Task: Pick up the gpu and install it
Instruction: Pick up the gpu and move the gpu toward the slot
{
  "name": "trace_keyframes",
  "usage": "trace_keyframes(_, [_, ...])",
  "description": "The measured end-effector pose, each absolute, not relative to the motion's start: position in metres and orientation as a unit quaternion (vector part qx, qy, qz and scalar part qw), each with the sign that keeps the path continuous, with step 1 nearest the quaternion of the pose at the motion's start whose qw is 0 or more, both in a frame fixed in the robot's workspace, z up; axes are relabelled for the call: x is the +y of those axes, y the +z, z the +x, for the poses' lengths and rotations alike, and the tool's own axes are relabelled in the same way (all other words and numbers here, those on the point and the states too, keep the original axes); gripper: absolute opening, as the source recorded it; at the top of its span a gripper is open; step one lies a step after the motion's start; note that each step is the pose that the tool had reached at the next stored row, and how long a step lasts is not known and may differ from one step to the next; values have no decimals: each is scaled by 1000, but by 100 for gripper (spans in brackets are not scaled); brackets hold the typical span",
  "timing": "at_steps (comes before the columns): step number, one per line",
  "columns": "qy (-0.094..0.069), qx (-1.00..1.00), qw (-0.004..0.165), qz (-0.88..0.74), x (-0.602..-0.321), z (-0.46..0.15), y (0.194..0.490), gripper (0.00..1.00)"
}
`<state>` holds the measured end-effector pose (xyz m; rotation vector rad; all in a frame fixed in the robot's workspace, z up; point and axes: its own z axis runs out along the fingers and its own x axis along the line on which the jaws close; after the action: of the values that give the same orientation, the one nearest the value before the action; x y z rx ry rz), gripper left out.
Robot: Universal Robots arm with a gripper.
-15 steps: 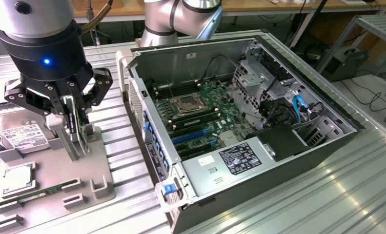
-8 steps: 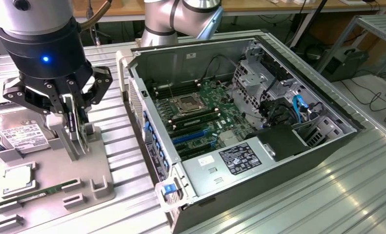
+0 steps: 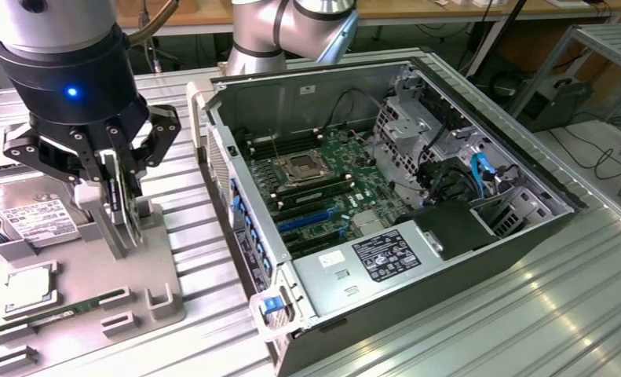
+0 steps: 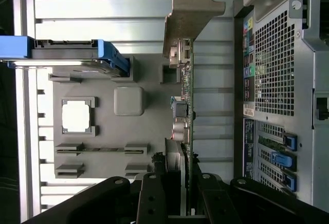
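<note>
Gripper (image 3: 116, 184) clamped on the two faces of the gpu (image 3: 125, 208), card upright and edge-on over the grey fixture tray (image 3: 158, 267); whether clear of its stand, not discernible. Long axis near-to-far, parallel to the rear panel (image 4: 277, 64) of the computer case (image 3: 321, 275), silver bracket (image 4: 191, 13) at one end. Hard drive (image 3: 27, 216), processor (image 3: 27, 287) and RAM stick (image 3: 64, 310) nested toward the exterior view's left. Case just beside the tray on the exterior view's right, lid off, blue expansion slots (image 3: 308, 221) uncovered from above; rear panel raised between card and slots, probably the edge to mind.
</note>
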<state>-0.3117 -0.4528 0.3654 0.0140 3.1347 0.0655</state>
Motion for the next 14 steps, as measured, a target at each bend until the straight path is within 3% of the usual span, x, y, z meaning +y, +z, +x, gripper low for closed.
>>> trace_keyframes(14, [21, 1000, 3, 4, -453, -312, 369, 28])
